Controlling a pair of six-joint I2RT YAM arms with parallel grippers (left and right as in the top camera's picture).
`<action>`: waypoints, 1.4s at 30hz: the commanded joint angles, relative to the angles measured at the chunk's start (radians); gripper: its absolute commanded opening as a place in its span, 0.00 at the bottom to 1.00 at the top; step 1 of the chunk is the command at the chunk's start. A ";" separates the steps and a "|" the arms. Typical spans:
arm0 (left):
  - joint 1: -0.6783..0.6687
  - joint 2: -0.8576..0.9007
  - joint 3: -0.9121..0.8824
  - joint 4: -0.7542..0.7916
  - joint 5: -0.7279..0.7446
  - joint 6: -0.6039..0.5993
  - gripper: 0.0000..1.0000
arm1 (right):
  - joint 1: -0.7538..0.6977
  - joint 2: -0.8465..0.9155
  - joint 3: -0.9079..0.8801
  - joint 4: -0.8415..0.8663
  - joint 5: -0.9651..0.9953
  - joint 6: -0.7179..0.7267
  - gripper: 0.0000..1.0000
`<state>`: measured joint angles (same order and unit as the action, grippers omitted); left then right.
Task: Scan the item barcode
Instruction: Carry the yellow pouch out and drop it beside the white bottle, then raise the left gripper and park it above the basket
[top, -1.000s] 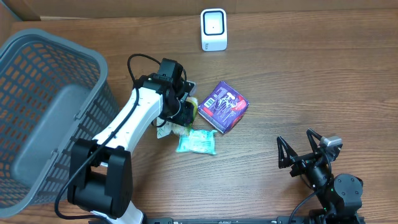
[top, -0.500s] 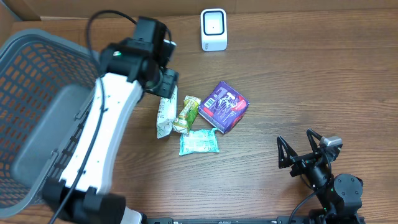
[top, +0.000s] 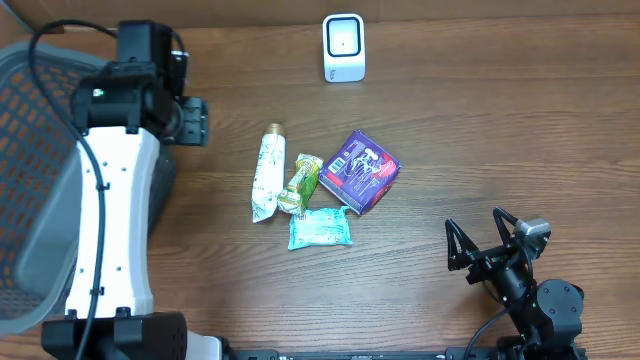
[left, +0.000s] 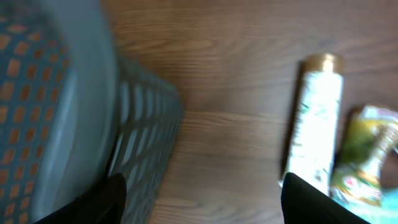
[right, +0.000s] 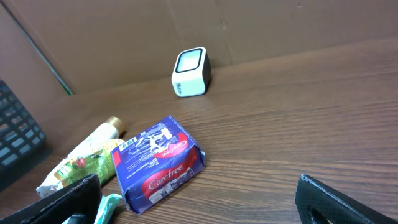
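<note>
Four items lie mid-table: a white tube (top: 267, 185), a green packet (top: 303, 183), a purple Carefree pack (top: 360, 170) and a teal packet (top: 320, 228). The white scanner (top: 343, 47) stands at the far edge. My left gripper (top: 196, 120) hovers beside the basket rim, left of the items, open with nothing between its fingers. In the left wrist view the left gripper (left: 205, 208) shows bare wood in its gap, with the tube (left: 314, 124) to the right. My right gripper (top: 478, 235) stands open at the near right, and in its own view the right gripper (right: 205, 205) faces the purple pack (right: 158, 163) and the scanner (right: 191, 71).
A large grey mesh basket (top: 40, 90) fills the left side, and its wall (left: 143, 124) lies just left of the left gripper. A cardboard wall runs along the table's far edge behind the scanner.
My left arm has swung up and to the left, away from the pile of items to the basket's rim, leaving the tube and green packet uncovered. The right arm has not moved.
</note>
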<state>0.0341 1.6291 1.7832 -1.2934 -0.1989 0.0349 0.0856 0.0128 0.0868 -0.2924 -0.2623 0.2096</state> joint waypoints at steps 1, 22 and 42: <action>0.074 0.011 0.013 0.028 -0.027 0.006 0.71 | 0.005 -0.010 0.011 -0.024 -0.001 -0.002 1.00; -0.052 -0.098 0.080 0.138 0.237 0.043 0.69 | 0.005 -0.010 0.011 -0.024 -0.001 -0.002 1.00; -0.067 -0.105 0.077 -0.018 0.293 0.010 1.00 | 0.005 -0.010 0.011 -0.024 -0.001 -0.002 1.00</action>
<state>-0.0349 1.5127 1.8519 -1.3132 0.0792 0.0517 0.0856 0.0128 0.0868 -0.2928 -0.2623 0.2089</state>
